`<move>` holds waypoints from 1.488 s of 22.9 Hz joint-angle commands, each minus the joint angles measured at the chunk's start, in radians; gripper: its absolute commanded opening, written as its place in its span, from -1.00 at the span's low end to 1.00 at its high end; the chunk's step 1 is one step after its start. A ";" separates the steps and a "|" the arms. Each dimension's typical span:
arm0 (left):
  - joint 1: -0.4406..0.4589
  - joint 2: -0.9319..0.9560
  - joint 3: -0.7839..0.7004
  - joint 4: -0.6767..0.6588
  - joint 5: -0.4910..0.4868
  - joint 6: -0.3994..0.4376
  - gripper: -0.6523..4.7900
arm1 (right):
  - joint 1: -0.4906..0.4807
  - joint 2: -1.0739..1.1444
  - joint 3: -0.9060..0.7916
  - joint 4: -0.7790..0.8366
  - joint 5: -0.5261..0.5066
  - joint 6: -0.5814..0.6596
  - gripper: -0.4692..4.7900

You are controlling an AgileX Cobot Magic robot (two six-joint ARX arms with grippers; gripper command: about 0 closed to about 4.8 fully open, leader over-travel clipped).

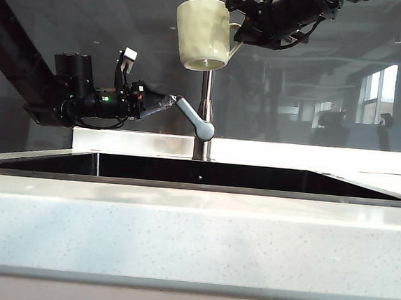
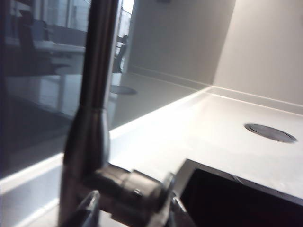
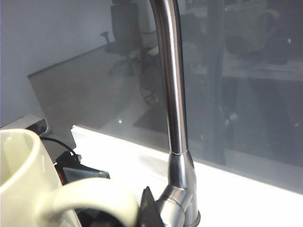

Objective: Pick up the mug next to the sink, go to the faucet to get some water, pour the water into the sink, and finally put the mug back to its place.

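**Mug held high at the faucet; left claw on the lever**

The exterior view alone shows both arms together. The right gripper (image 1: 237,34) comes in from the upper right, roughly level, and is closed on the loop handle of the mug (image 1: 202,34). The mug hangs upright just beside that claw, well above the sink (image 1: 198,174), in front of the faucet (image 1: 203,122) stem. The left gripper (image 1: 171,104) reaches in level from the left, its tips at the upper end of the slanted lever handle (image 1: 195,118).

The right wrist view adds the close detail: the cream mug (image 3: 21,184) and its handle fill the corner nearest the claw, with one dark fingertip (image 3: 147,210) against the handle; the brushed-steel faucet (image 3: 173,109) rises just beyond.

The left wrist view shows the faucet (image 2: 92,109) stem directly ahead and its round knob between the left gripper's (image 2: 130,208) two blurred tips, which stand partly apart on either side of it. Past the claw lie the pale countertop (image 2: 199,127), a round metal cover (image 2: 271,133) and a dark corner of the sink (image 2: 236,203).

The mug is pale yellowish-white, glossy, with shallow dimples.
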State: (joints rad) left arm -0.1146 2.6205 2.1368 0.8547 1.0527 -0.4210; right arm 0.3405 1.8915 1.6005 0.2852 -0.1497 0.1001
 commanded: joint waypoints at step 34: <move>-0.014 -0.008 0.002 0.178 -0.039 -0.162 0.30 | -0.010 -0.018 0.013 0.093 0.002 0.020 -0.85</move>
State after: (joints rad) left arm -0.1284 2.6205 2.1368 0.9375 0.9771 -0.4686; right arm 0.3340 1.8973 1.5990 0.2852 -0.1425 0.0967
